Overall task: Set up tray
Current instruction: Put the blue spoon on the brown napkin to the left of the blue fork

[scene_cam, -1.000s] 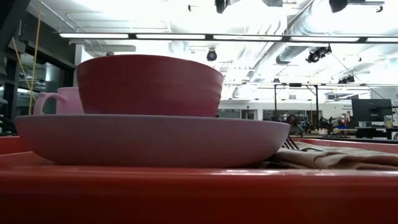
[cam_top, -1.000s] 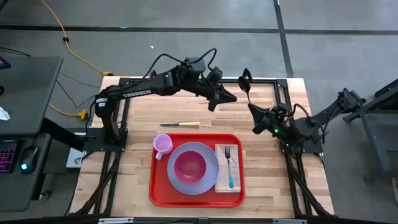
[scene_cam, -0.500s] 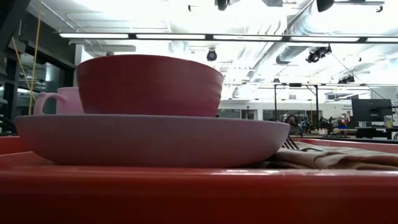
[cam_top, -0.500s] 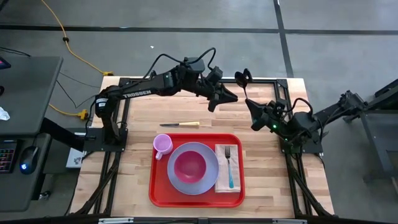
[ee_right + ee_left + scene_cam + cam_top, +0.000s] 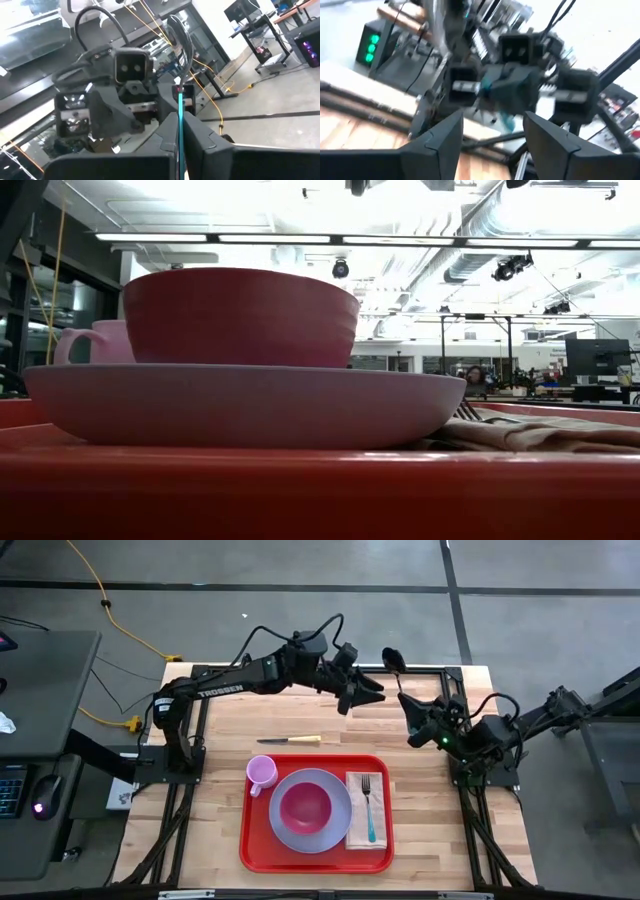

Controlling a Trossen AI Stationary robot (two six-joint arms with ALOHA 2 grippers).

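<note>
Your right end effector (image 5: 412, 712) is clamped on the spoon (image 5: 393, 662); left end effector (image 5: 372, 692), fingers apart, hovers close, risking collision.

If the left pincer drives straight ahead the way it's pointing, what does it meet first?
Most likely the right pincer, shut on the teal-handled spoon, directly ahead of the open left pincer; the gap between them is hard to judge.

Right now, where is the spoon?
In the high view, the teal-handled metal spoon is off the red plastic tray, held at a slant above the table's far right side by the right gripper, close to the open left gripper.
</note>
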